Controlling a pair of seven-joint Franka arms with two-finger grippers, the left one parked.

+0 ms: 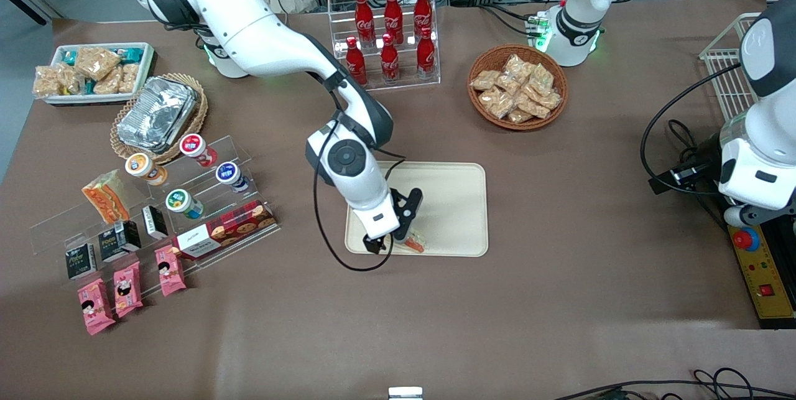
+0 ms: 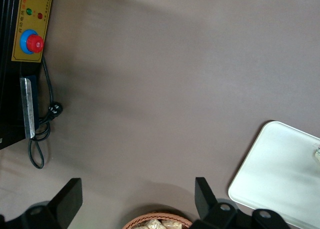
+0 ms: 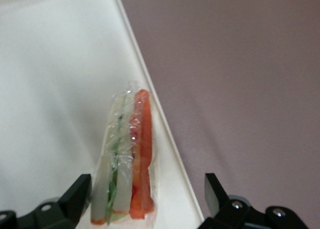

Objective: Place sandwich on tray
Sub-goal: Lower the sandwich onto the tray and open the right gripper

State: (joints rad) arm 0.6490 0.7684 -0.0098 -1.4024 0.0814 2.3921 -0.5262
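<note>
We found the sandwich (image 3: 125, 161) standing on edge on the tray (image 3: 50, 89), near its rim, between the claw's (image 3: 145, 199) wide-spread fingers (image 3: 75, 194), touching neither.

White arm, black claw (image 1: 398, 239) (cabled).

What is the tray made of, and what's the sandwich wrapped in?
The tray looks like matte cream plastic or molded fiber, smooth with a low rim. The sandwich is wrapped in clear, shiny, crinkled plastic film. The open gripper hangs over it.
</note>
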